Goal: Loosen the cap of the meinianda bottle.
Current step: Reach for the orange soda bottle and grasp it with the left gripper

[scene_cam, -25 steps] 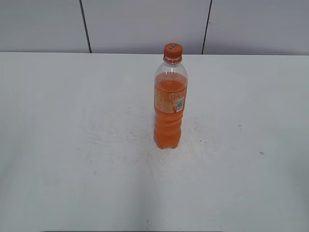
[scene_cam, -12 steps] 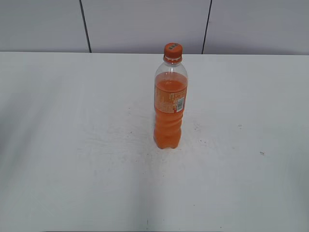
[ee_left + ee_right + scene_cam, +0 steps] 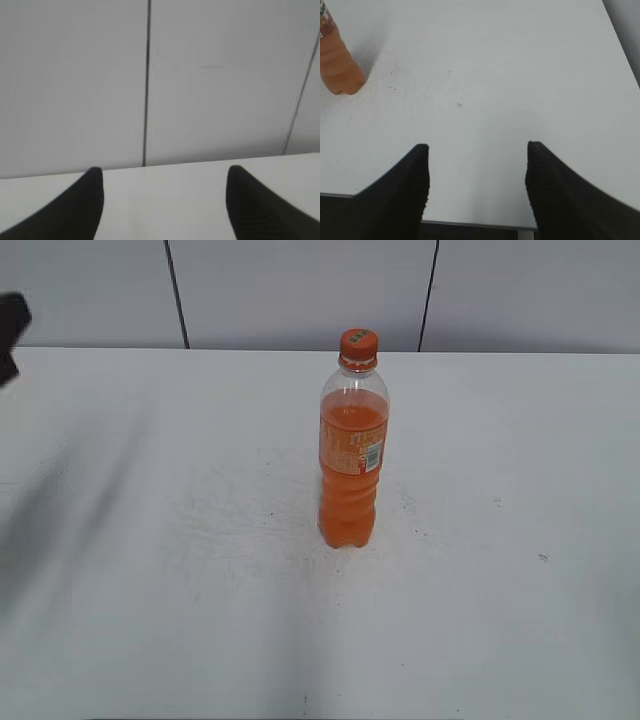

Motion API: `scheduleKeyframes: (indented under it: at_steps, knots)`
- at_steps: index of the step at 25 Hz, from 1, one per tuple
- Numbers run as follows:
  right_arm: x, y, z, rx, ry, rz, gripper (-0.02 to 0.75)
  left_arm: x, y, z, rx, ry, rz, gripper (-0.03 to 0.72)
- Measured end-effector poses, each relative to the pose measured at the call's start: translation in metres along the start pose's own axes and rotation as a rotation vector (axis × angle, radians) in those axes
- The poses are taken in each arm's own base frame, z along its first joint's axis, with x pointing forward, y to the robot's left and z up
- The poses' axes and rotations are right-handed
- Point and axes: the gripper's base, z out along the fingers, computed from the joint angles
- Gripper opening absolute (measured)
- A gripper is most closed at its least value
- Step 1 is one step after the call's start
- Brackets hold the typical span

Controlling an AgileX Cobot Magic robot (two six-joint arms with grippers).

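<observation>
The meinianda bottle (image 3: 351, 455) stands upright in the middle of the white table (image 3: 160, 540), clear plastic with orange liquid and an orange label with a white barcode patch. Its small orange cap (image 3: 358, 344) sits on top. Its lower body shows at the upper left of the right wrist view (image 3: 337, 65). My left gripper (image 3: 162, 175) is open and empty, facing the back wall; a dark part of it enters the exterior view at the far left edge (image 3: 12, 332), far from the bottle. My right gripper (image 3: 476, 147) is open and empty above the table's front edge, right of the bottle.
A grey panelled wall (image 3: 300, 290) with dark vertical seams stands behind the table. The table's front edge (image 3: 470, 223) shows in the right wrist view, with dark space below it. Small dark specks mark the tabletop around the bottle.
A dark part of my left gripper has come into the exterior view at the far left edge, and a shadow has spread over the table's left side. The bottle has not moved.
</observation>
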Motion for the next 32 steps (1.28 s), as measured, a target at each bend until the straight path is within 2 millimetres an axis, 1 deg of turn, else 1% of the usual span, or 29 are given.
scheduleKeyframes:
  at_steps: [4,5,9,15,18,20,22,23,25,27,29,32]
  knots:
    - [0.000,0.000,0.000,0.000,0.000,0.000,0.460,0.044,-0.016,0.008,0.215,0.038,-0.017,0.470]
    - [0.000,0.000,0.000,0.000,0.000,0.000,0.460,0.052,-0.022,0.010,0.292,0.036,-0.006,0.470]
    - [0.000,0.000,0.000,0.000,-0.001,0.000,0.460,0.079,-0.036,0.016,0.487,0.071,-0.004,0.470]
    - [0.000,0.000,0.000,0.000,-0.001,0.000,0.460,0.119,-0.038,0.023,0.570,0.210,-0.047,0.470]
    - [0.000,0.000,0.000,0.000,-0.001,0.000,0.460,0.128,-0.041,0.037,0.728,0.235,0.022,0.470]
    - [0.000,0.000,0.000,0.000,-0.001,0.000,0.460,0.132,-0.045,0.053,0.870,0.229,0.100,0.470]
    - [0.000,0.000,0.000,0.000,-0.001,0.000,0.460,0.138,-0.047,0.068,0.961,0.224,0.154,0.473]
    - [0.000,0.000,0.000,0.000,-0.001,0.000,0.460,0.139,-0.048,0.077,0.992,0.211,0.181,0.485]
    - [0.000,0.000,0.000,0.000,-0.001,0.000,0.460,0.141,-0.052,0.091,1.033,0.191,0.215,0.550]
    - [0.000,0.000,0.000,0.000,-0.001,0.000,0.460,0.140,-0.058,0.103,1.066,0.174,0.232,0.638]
    - [0.000,0.000,0.000,0.000,-0.001,0.000,0.460,0.143,-0.066,0.112,1.104,0.169,0.235,0.671]
    - [0.000,0.000,0.000,0.000,-0.001,0.000,0.460,0.150,-0.079,0.125,1.170,0.171,0.242,0.688]
